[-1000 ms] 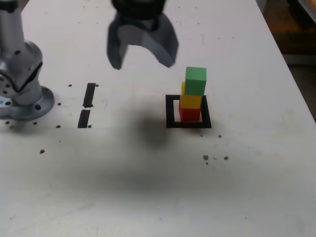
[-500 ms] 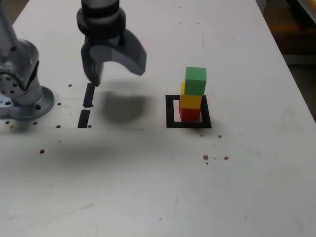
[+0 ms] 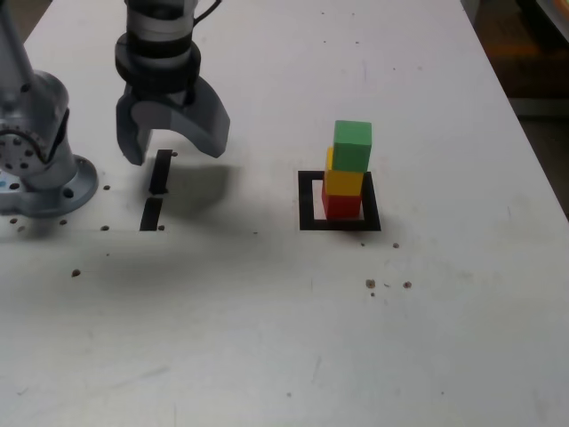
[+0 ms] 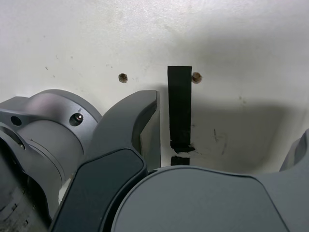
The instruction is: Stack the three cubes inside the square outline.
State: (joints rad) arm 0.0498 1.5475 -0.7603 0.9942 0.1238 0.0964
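Note:
The three cubes stand in one stack in the exterior view: red (image 3: 340,205) at the bottom, yellow (image 3: 343,182) in the middle, green (image 3: 352,145) on top, shifted slightly to that view's right. The stack rests inside the square outline (image 3: 308,200), near its right side. My gripper (image 3: 172,153) hangs open and empty well to the exterior view's left of the stack, over a short black tape strip (image 3: 161,171). In the wrist view the gripper (image 4: 224,140) straddles that strip (image 4: 179,106), with nothing between its fingers.
A second short tape strip (image 3: 151,213) lies just in front of the first. The arm's grey base (image 3: 36,169) stands at the exterior view's left edge. Small brown specks (image 3: 371,284) dot the white table. The table's right edge (image 3: 524,133) runs diagonally.
The open gripper has swung to the exterior view's left and dropped lower, from above the table's middle to over the tape strips. The stack has not moved.

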